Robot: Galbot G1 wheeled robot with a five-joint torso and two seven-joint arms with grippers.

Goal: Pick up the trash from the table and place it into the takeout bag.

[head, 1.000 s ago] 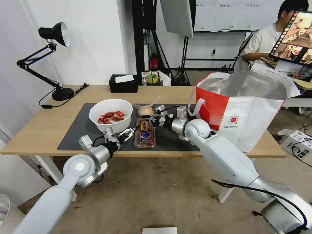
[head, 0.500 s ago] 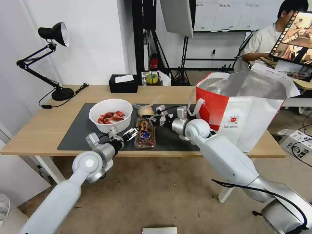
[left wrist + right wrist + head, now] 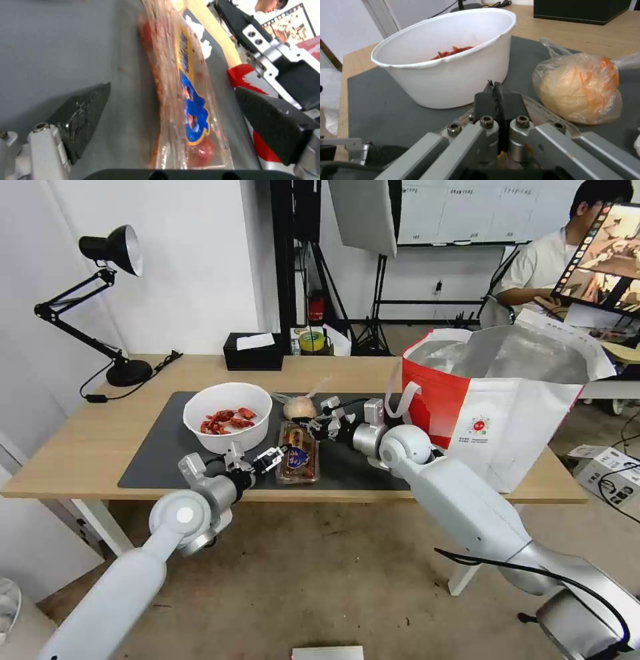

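Observation:
The clear tray of cherry tomatoes (image 3: 297, 453) lies on the dark mat, end-on to me. My left gripper (image 3: 260, 457) is open at its near left corner; in the left wrist view the tray (image 3: 181, 82) lies between the spread fingers (image 3: 83, 115) without touching them. My right gripper (image 3: 312, 426) is shut at the tray's far end, its fingertips (image 3: 496, 98) pressed together over the clear rim. The white bowl of red shells (image 3: 227, 417) stands left of the tray. The knotted bag with a beige lump (image 3: 299, 408) lies behind it. The takeout bag (image 3: 500, 407) stands open at the right.
A black tissue box (image 3: 253, 351) and a desk lamp (image 3: 117, 300) sit along the light-wood table (image 3: 87, 440), at its far and left side. A roll of tape (image 3: 311, 341) is behind the table. A cardboard box (image 3: 603, 467) lies on the floor at right.
My left gripper has moved down a little at the tray's near left corner. The right arm has held still.

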